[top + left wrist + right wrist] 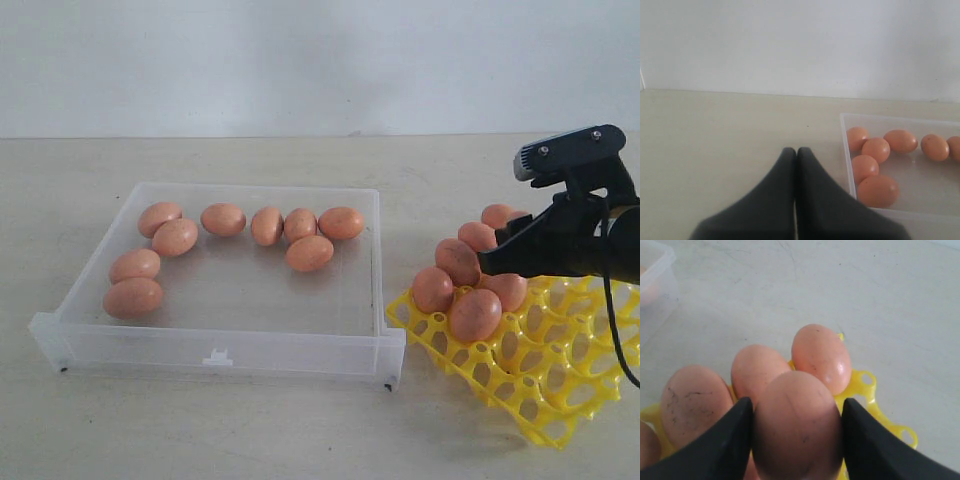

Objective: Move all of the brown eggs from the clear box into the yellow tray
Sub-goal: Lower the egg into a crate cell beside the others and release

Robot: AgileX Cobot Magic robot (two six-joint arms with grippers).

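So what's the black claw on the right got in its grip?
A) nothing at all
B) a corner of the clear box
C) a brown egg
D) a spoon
C: the right wrist view shows the right gripper closed on a brown egg, with the yellow tray and other eggs just behind it.

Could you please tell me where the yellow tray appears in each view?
Exterior view: the yellow tray sits at lower right, right of the clear box.
Left wrist view: not in it.
Right wrist view: its yellow rim shows under the brown eggs beyond the right hand.
Shared landmark: the clear box, in all three.
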